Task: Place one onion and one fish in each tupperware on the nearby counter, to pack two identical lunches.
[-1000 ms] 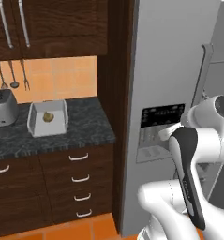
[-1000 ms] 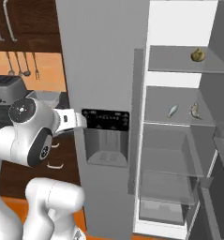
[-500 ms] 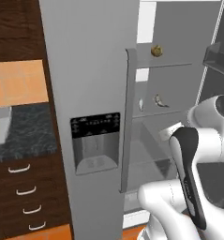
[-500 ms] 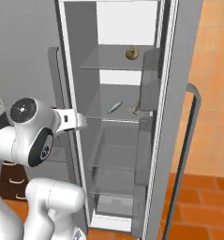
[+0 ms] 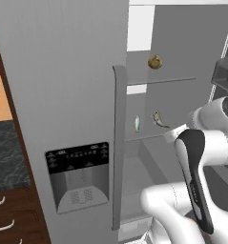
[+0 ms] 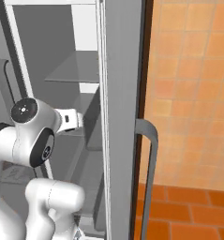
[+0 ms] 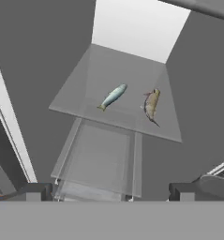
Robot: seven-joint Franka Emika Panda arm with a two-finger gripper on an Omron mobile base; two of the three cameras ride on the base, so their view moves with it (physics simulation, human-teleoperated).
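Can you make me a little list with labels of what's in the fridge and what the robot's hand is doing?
place: open fridge with grey shelves
upper shelf: one brownish onion
middle shelf: two fish side by side, apart
silvery blue fish: on the left in the hand view
brownish fish: on the right in the hand view
gripper: open, holding nothing, pointed at the fish shelf
fingers: spread wide, short of the shelf
closed door: grey, with a dispenser panel
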